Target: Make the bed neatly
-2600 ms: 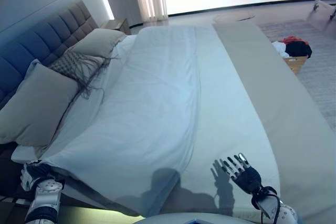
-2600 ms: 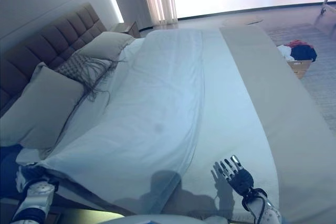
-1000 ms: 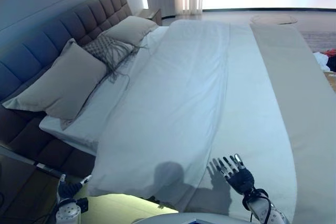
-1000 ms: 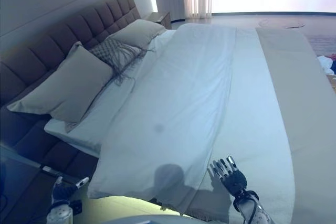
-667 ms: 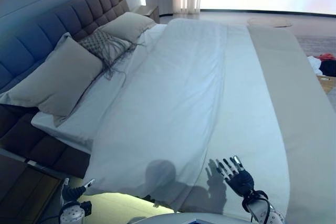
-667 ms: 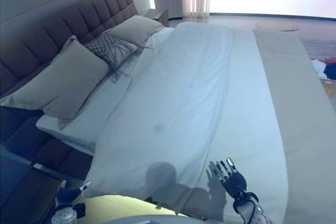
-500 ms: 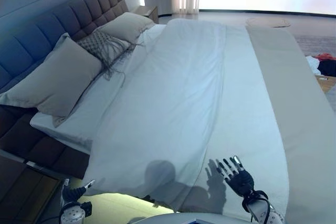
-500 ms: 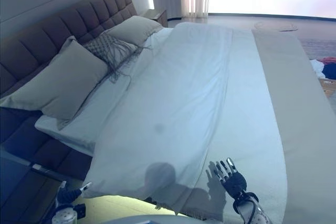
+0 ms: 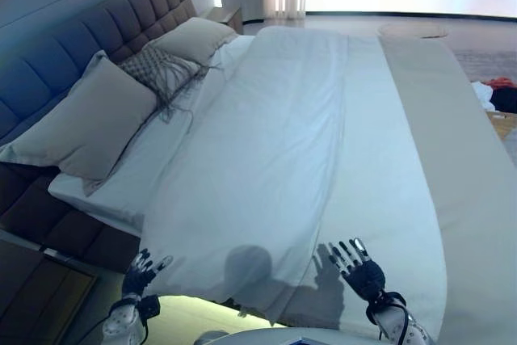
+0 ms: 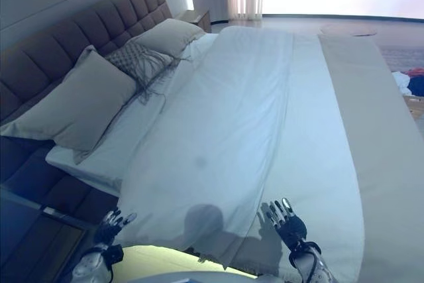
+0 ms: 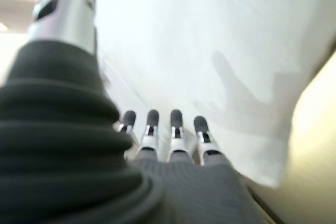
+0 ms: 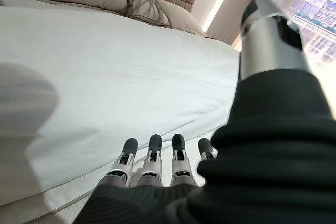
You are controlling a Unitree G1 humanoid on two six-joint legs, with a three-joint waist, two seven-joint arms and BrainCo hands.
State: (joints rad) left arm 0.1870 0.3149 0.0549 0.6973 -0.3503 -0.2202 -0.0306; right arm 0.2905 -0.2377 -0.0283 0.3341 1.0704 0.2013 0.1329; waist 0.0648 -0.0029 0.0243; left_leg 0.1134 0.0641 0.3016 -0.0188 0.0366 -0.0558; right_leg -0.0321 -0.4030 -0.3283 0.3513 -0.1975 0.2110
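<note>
A white duvet [image 9: 275,143] covers the bed, with a long fold ridge running down its middle. Its near edge hangs over the side of the bed. My left hand [image 9: 139,268] is open beside the bed, just below the duvet's near left corner and not touching it. In the left wrist view its straight fingers [image 11: 176,129] point at the hanging white cloth [image 11: 210,35]. My right hand [image 9: 359,268] is open too, fingers spread above the duvet's near edge. The right wrist view shows its fingers [image 12: 152,156] straight over the duvet [image 12: 105,66].
A large beige pillow [image 9: 89,127], a fringed cushion [image 9: 157,70] and a far pillow [image 9: 194,38] lean on the tufted headboard [image 9: 73,46]. A beige runner [image 9: 460,143] lies across the foot. A dark nightstand [image 9: 32,296] stands by my left hand. A clothes basket [image 9: 501,98] sits far right.
My left hand has gone down and moved right toward the duvet's near left corner, with its fingers now spread. The right hand has shifted slightly left. The camera view has shifted.
</note>
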